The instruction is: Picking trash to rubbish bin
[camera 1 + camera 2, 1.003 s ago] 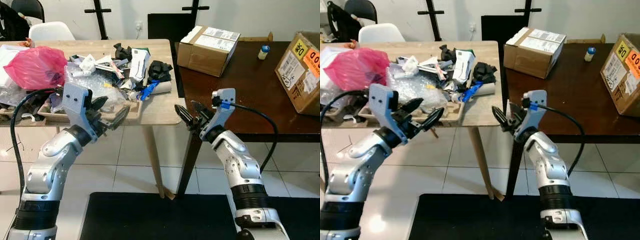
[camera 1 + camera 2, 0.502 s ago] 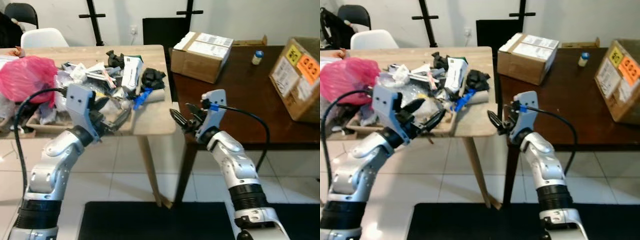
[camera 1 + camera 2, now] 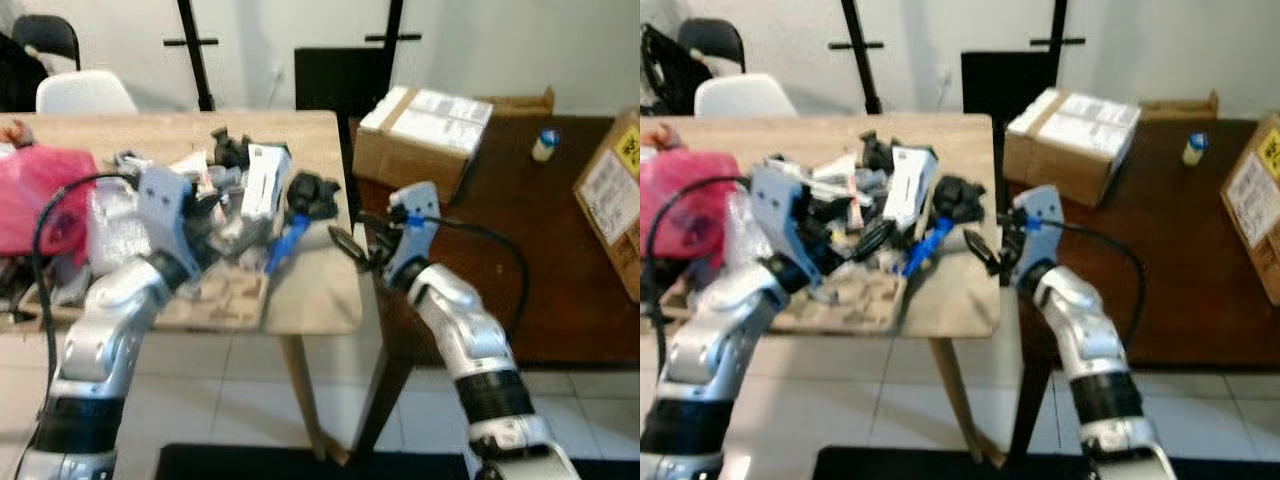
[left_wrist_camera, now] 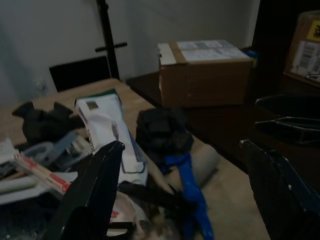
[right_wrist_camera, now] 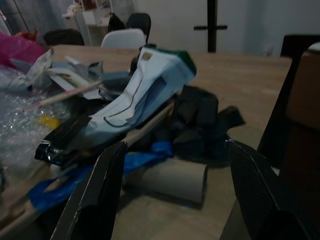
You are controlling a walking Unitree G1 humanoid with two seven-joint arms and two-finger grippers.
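Wooden counter [image 3: 310, 300] heaped with trash [image 3: 240, 190]: light, crumpled, soft; best pinched at cardboard tube [image 5: 167, 180]. Left claw [image 3: 225, 225] and right claw [image 3: 350, 245] both spread apart.

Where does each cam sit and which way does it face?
Eye views: on the head, facing forward and down at the wooden table with its trash pile; both arms show, left gripper and right gripper over the table.
Left wrist view: looks along its open fingers across the pile toward the cardboard box.
Right wrist view: looks along its open fingers at the pile.
Shared: white carton, blue scrap.
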